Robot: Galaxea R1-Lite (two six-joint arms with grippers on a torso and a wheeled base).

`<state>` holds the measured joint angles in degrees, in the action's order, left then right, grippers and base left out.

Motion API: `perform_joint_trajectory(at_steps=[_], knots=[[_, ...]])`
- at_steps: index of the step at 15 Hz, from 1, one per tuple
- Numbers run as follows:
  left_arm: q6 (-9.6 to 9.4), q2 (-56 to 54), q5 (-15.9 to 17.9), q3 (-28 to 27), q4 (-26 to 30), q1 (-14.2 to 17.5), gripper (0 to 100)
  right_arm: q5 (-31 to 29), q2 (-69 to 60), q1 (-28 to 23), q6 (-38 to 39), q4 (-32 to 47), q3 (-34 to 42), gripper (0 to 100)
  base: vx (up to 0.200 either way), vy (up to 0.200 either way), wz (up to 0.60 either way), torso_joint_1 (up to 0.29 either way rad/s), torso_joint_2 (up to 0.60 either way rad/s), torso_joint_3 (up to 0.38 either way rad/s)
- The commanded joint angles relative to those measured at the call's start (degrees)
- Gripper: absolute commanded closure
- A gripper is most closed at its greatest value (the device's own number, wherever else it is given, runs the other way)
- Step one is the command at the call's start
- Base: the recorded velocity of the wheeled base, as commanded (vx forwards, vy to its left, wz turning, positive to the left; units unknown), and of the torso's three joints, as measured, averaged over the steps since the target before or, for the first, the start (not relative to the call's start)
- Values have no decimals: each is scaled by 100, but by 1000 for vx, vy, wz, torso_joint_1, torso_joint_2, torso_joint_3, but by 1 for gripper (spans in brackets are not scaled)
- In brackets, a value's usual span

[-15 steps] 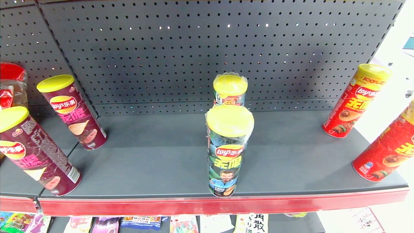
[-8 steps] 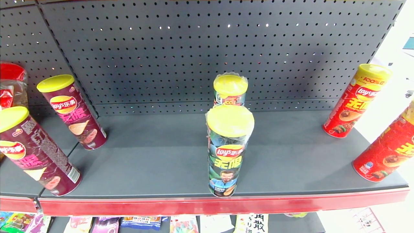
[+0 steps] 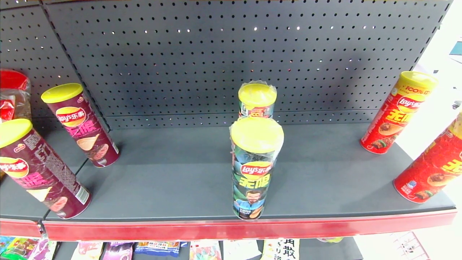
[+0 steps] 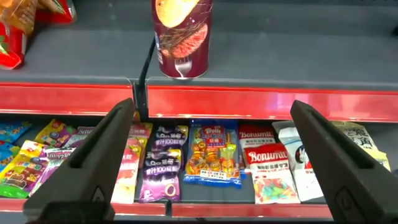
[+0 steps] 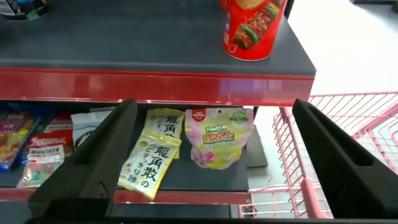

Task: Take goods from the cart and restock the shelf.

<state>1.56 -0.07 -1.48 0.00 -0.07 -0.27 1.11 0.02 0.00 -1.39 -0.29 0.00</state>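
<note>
The grey shelf (image 3: 173, 173) with a red front lip holds tall chip cans with yellow lids. Two green-blue cans stand in the middle, one (image 3: 255, 169) in front of the other (image 3: 257, 99). Two maroon cans (image 3: 81, 124) stand at the left and two red cans (image 3: 397, 112) at the right. My left gripper (image 4: 212, 104) hangs open in front of the shelf's lip, below a maroon can (image 4: 182, 37). Below a red can (image 5: 252, 28) my right gripper (image 5: 214, 102) is open and holds nothing. The pink wire cart (image 5: 336, 155) stands beside the shelf's right end.
A perforated grey back panel (image 3: 231, 61) rises behind the cans. The lower shelf holds rows of snack bags (image 4: 211, 155), among them yellow and pink-green packs (image 5: 217, 137). Wide bare gaps lie between the can groups. A wrapped red-topped pack (image 3: 12, 94) sits at the far left.
</note>
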Motion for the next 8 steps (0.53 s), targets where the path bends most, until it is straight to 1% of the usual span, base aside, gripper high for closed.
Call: perform_joint_trajectory(at_steps=[1,3,8], knots=[[2,7,-2,0,-1,0,0,-23,-2,0,-19,-6,0,0,0,0,0,0,0,0],[11,7,-11,0,-1,0,0,-208,-2,0,-2,-6,0,0,0,0,0,0,0,0],[-7,7,-2,0,-1,0,0,-129,-2,0,69,3,0,0,0,0,0,0,0,0]])
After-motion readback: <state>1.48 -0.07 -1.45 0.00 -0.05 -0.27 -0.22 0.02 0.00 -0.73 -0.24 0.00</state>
